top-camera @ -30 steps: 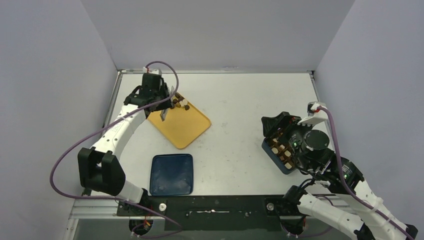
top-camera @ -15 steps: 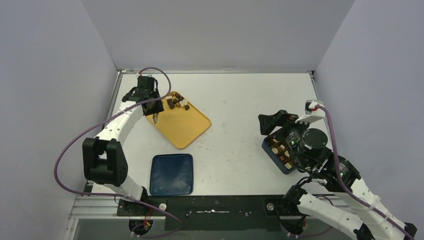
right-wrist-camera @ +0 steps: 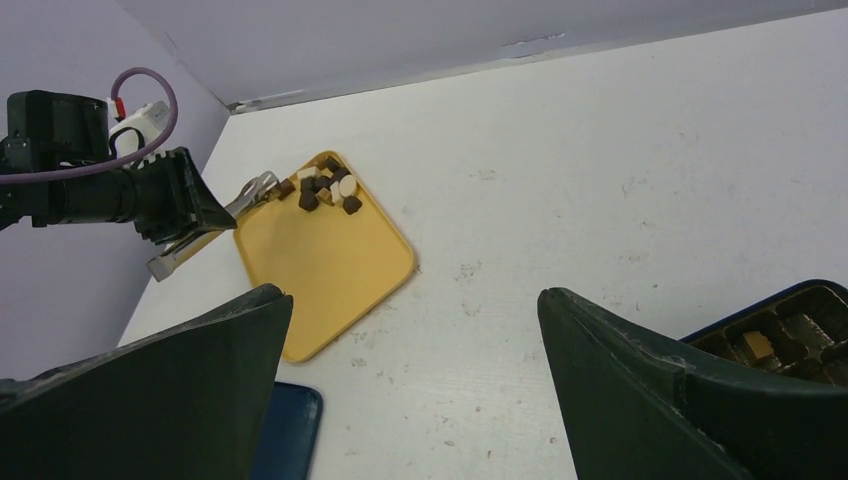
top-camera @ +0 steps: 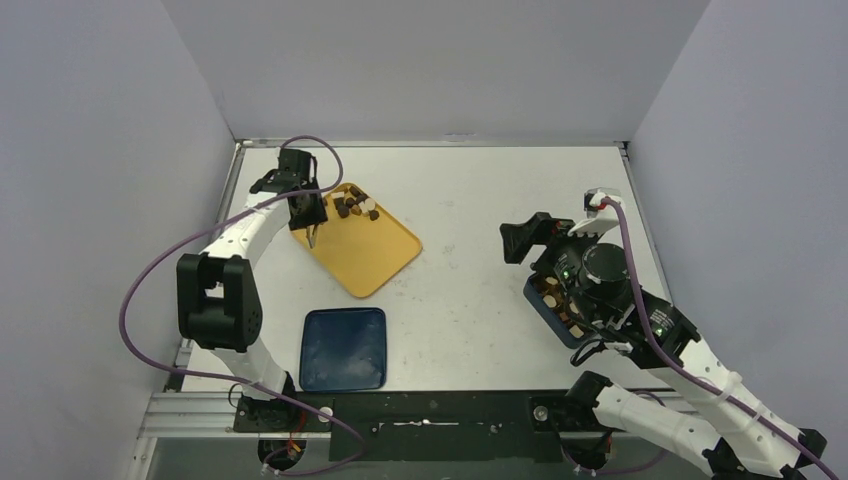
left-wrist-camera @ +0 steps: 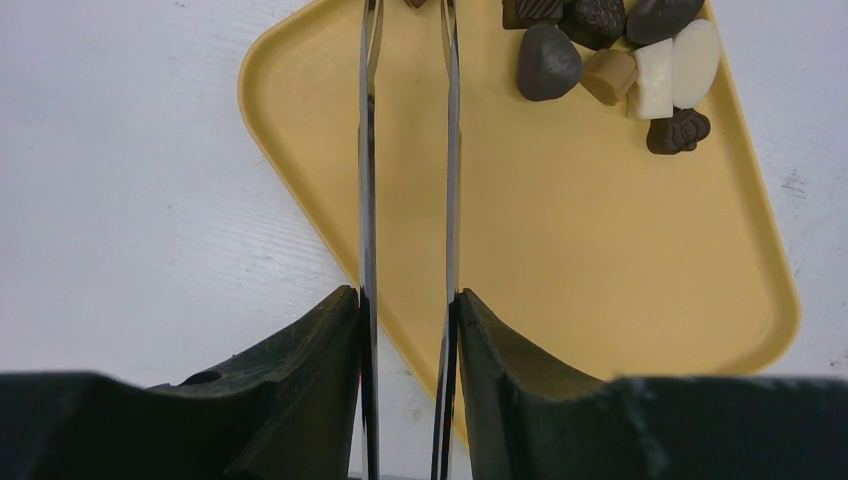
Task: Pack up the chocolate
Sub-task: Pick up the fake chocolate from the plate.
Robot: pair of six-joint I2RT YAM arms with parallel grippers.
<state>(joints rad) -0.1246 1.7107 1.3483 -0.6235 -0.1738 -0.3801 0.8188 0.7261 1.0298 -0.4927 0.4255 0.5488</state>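
My left gripper (left-wrist-camera: 408,310) is clamped on the handle end of the metal tongs (left-wrist-camera: 368,150), fingers pressed against both arms. The two blades stay slightly apart and reach out over the yellow tray (left-wrist-camera: 560,260). Their tips run off the top of my wrist view, so I cannot tell whether they hold anything.

The chocolate (left-wrist-camera: 548,62) lies bunched in the tray's far corner, dark, tan and cream-white pieces touching one another, just right of the blades.

My right gripper (right-wrist-camera: 415,295) hangs well to the right of the tray with its fingers spread wide and nothing between them. Below it sits a blue box (top-camera: 545,310) with more pieces in its compartments. A dark blue lid (top-camera: 343,348) lies flat on the near side of the tray.

The tray rests on a white table (top-camera: 480,190), faintly scuffed. Plain pale walls (top-camera: 430,60) close the table in behind and on both sides.
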